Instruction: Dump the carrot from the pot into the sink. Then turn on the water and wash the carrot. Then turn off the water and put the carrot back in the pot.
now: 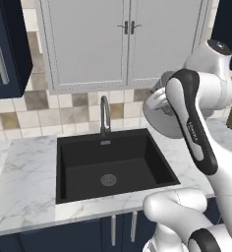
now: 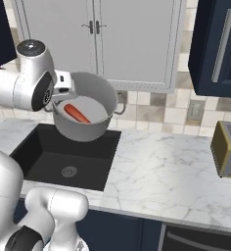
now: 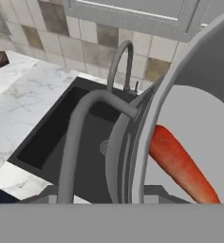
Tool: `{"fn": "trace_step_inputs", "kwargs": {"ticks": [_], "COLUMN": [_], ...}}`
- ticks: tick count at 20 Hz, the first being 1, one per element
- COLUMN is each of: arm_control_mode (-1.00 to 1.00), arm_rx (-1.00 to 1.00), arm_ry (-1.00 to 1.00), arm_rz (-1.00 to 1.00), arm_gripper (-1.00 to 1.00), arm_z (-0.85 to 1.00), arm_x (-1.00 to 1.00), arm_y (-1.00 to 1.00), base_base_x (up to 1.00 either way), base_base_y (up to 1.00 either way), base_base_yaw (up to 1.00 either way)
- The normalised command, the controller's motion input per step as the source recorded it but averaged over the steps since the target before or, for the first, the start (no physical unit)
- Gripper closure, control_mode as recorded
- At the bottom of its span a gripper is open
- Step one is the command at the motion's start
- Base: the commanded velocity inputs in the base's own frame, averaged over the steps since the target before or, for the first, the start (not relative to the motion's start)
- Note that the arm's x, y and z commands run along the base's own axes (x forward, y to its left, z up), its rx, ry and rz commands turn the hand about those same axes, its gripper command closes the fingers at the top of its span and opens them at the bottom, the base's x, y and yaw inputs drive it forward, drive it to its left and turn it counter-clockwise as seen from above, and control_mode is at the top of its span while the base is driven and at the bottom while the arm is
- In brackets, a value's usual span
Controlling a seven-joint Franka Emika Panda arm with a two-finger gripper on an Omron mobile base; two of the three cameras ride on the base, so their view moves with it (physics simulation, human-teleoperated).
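The grey metal pot (image 2: 90, 128) hangs tilted in the air over the right part of the black sink (image 2: 44, 152), its mouth turned toward the right base camera. The orange carrot (image 2: 77, 113) lies inside on the pot's bottom and shows close up in the hand view as the carrot (image 3: 179, 164). My gripper (image 2: 62, 87) is shut on the pot at its left rim, by the loop handle (image 3: 75, 137); its fingertips are hidden. The arched faucet (image 1: 104, 114) stands behind the sink (image 1: 83, 162), and no water runs from it. My arm covers most of the pot (image 1: 159, 109) in the left base view.
White marble counter (image 2: 166, 171) surrounds the basin, with the round drain (image 1: 108, 179) at the basin's middle. A toaster (image 2: 228, 149) stands at the counter's far right. Grey wall cabinets (image 1: 125, 39) hang above the tiled backsplash, and dark cabinets flank them.
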Motion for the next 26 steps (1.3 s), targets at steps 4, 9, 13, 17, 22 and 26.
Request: {"fn": "trace_step_inputs", "kwargs": {"ticks": [4,9,13,17,22,26], "arm_control_mode": [-1.00,-1.00,-1.00,-1.00,-1.00,-1.00], "arm_rx": [0.08,0.07,0.09,0.10,0.14,0.19], "arm_ry": [-0.19,-0.21,-0.18,-0.14,-0.04,0.00], "arm_rz": [0.10,0.12,0.14,0.13,0.11,0.11], "arm_gripper": [1.00,1.00,1.00,1.00,1.00,1.00], "arm_z": [0.42,0.33,0.33,0.32,0.39,0.37], "arm_x": [0.00,0.00,0.00,0.00,0.00,0.00], "arm_y": [0.60,0.67,0.65,0.68,0.66,0.60], "base_base_x": [0.00,0.00,0.00,0.00,0.00,0.00], "base_base_y": [0.00,0.00,0.00,0.00,0.00,0.00], "base_base_yaw": [0.00,0.00,0.00,0.00,0.00,0.00]}}
